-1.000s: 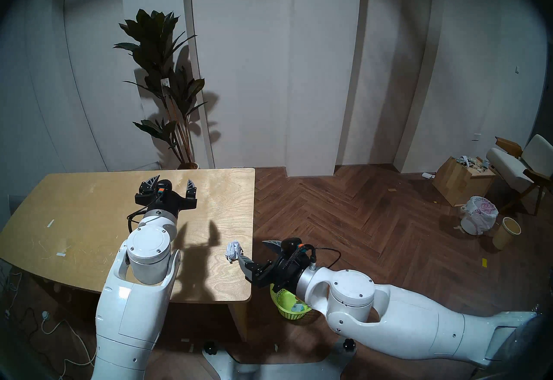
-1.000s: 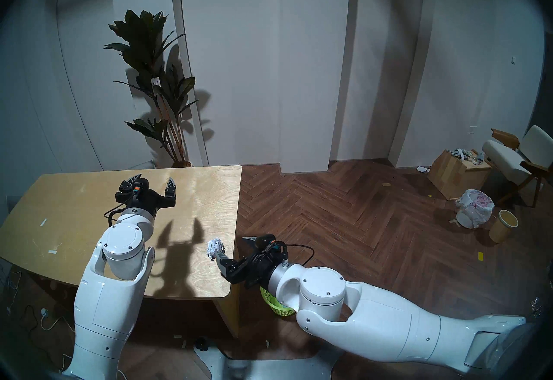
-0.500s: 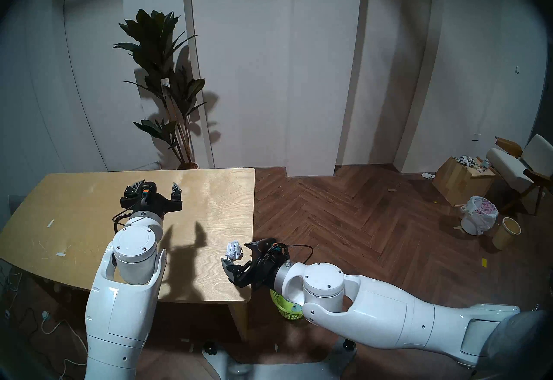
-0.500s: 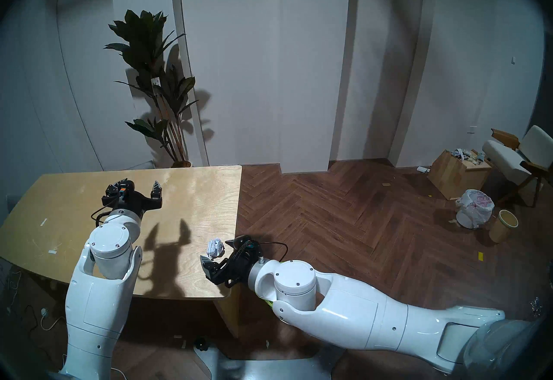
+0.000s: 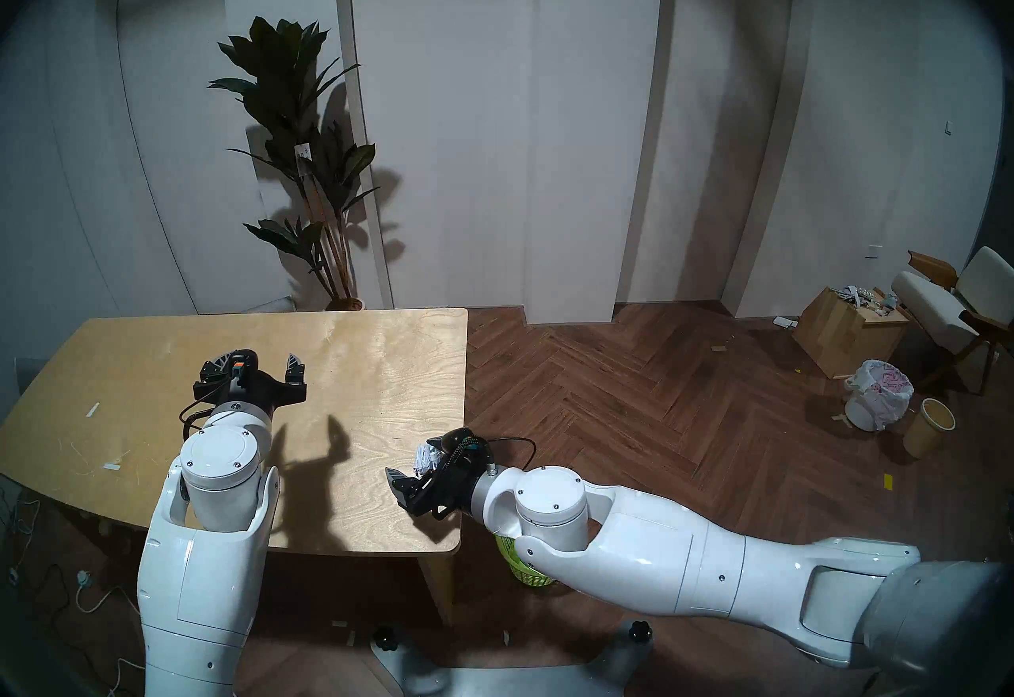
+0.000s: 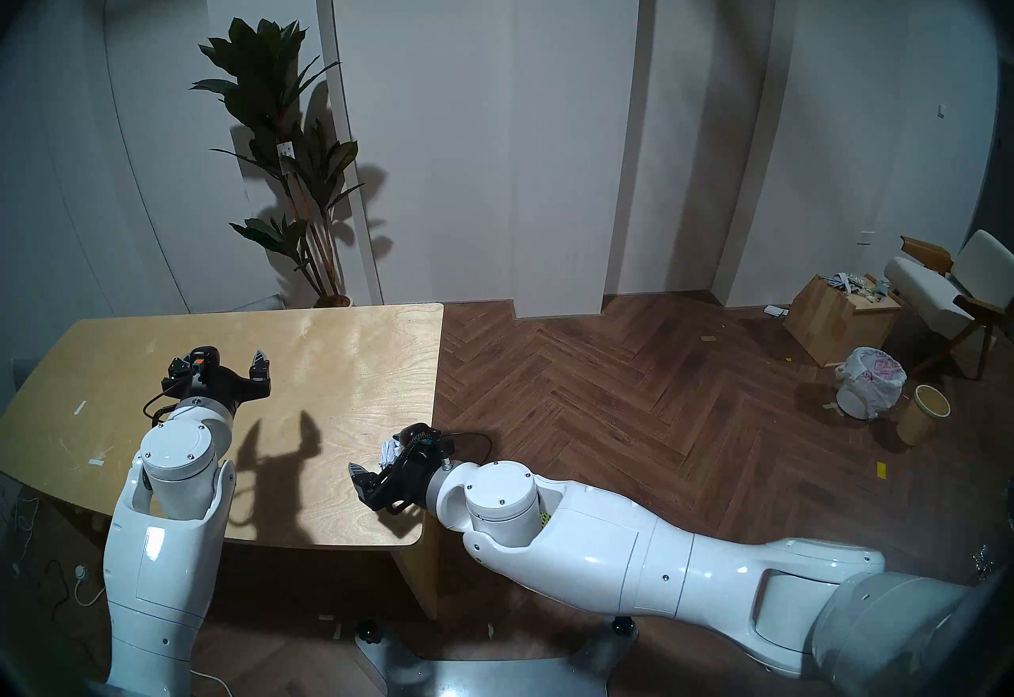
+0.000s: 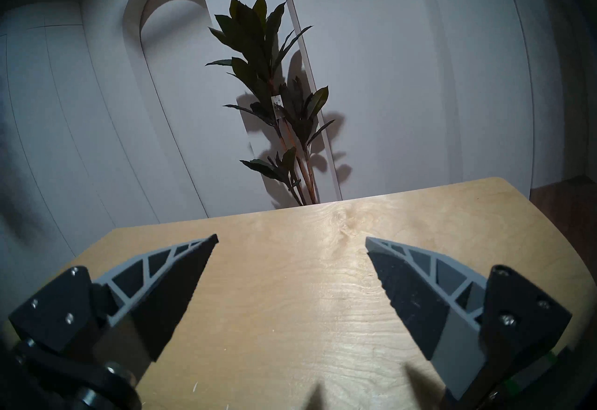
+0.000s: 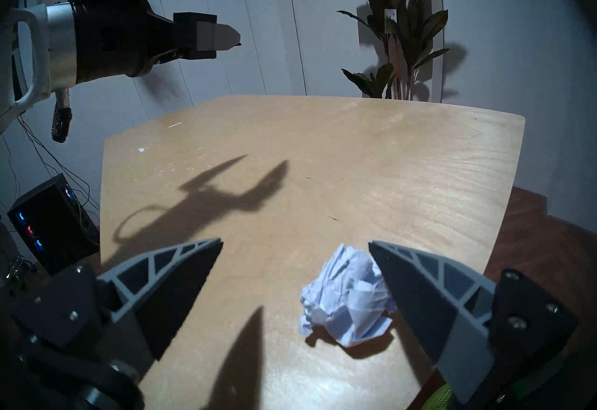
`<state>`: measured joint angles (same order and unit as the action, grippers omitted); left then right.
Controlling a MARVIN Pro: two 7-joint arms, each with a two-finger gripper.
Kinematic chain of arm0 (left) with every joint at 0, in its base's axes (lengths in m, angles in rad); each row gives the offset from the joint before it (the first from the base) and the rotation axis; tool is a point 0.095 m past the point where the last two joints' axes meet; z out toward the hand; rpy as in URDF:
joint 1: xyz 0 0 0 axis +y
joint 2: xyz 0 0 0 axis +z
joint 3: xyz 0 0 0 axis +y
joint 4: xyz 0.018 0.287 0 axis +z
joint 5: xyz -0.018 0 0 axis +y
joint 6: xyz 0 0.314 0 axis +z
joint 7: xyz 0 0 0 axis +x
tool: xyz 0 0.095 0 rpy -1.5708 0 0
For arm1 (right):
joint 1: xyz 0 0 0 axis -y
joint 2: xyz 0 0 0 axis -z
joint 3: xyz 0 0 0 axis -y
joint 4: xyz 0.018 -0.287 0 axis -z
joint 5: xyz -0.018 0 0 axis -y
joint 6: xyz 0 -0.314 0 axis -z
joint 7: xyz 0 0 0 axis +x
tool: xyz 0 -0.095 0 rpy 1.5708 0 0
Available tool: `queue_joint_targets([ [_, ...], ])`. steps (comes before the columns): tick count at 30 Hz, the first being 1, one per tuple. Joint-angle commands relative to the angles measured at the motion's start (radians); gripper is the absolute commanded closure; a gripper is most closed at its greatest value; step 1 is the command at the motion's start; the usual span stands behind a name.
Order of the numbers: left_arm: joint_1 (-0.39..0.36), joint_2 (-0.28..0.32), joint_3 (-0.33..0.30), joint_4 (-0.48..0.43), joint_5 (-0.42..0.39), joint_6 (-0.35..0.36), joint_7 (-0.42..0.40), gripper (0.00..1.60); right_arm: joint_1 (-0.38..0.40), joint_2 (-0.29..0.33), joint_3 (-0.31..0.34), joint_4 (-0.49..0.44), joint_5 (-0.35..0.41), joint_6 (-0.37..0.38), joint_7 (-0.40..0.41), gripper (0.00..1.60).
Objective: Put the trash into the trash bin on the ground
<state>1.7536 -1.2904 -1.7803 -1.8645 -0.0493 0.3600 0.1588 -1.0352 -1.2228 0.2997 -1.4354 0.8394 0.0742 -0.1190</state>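
Observation:
A crumpled white paper ball (image 5: pixel 423 457) (image 6: pixel 388 451) lies on the wooden table (image 5: pixel 384 350) near its right edge. My right gripper (image 5: pixel 411 457) (image 6: pixel 376 454) is open, low over the table, with the ball between its fingers. In the right wrist view the ball (image 8: pixel 347 299) rests against the right finger (image 8: pixel 420 296), far from the left finger. My left gripper (image 5: pixel 255 362) (image 7: pixel 290 238) is open and empty over the table's middle left. The lime-green bin (image 5: pixel 518 564) stands on the floor by the table's right side, mostly hidden under my right arm. The cardboard box scrap and cone wrapper are out of view.
A potted plant (image 5: pixel 307 158) stands behind the table. At the far right of the floor are a white bin with a pink-printed bag (image 5: pixel 878 394), a beige bin (image 5: pixel 927 427), a cardboard box (image 5: pixel 845 333) and a chair (image 5: pixel 955 306). A black lit device (image 8: pixel 51 222) sits left of the table.
My right gripper has moved left over the table's edge, so its open fingers now stand on either side of the paper ball. My left arm has drawn back and to the left, still open.

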Motion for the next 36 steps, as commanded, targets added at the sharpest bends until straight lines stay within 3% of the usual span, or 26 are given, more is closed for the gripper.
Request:
queue_joint_targets([
  [1,0.008,0.007,-0.021,-0.035,-0.007,0.003,-0.002,0.0,0.057,-0.112,-0.014,0.069,0.003,-0.024,0.001,0.0],
  [18,0.035,0.007,-0.039,-0.074,-0.051,0.043,-0.011,0.0,0.077,-0.273,-0.055,0.343,0.048,-0.097,0.006,0.04],
  [20,0.037,0.008,-0.039,-0.076,-0.055,0.047,-0.013,0.0,0.079,-0.293,-0.056,0.38,0.055,-0.113,0.009,0.35],
  [21,0.038,0.008,-0.039,-0.077,-0.057,0.05,-0.015,0.0,0.079,-0.307,-0.056,0.403,0.06,-0.125,0.011,0.73],
  [22,0.038,0.009,-0.037,-0.079,-0.058,0.053,-0.016,0.0,0.081,-0.313,-0.056,0.416,0.062,-0.136,0.014,0.87],
  [24,0.038,0.009,-0.035,-0.083,-0.062,0.057,-0.02,0.0,0.084,-0.335,-0.056,0.454,0.068,-0.16,0.02,1.37],
  [25,0.038,0.009,-0.034,-0.086,-0.063,0.06,-0.021,0.0,0.086,-0.346,-0.055,0.472,0.069,-0.173,0.024,1.53],
  [26,0.038,0.01,-0.033,-0.089,-0.065,0.063,-0.023,0.0,0.089,-0.354,-0.055,0.489,0.073,-0.188,0.031,1.6],
  [32,0.037,0.011,-0.031,-0.103,-0.07,0.075,-0.029,0.0,0.102,-0.421,-0.022,0.601,0.081,-0.307,0.081,1.6],
  [36,0.035,0.01,-0.026,-0.109,-0.071,0.08,-0.031,0.0,0.113,-0.395,0.018,0.593,0.087,-0.369,0.116,1.6],
])
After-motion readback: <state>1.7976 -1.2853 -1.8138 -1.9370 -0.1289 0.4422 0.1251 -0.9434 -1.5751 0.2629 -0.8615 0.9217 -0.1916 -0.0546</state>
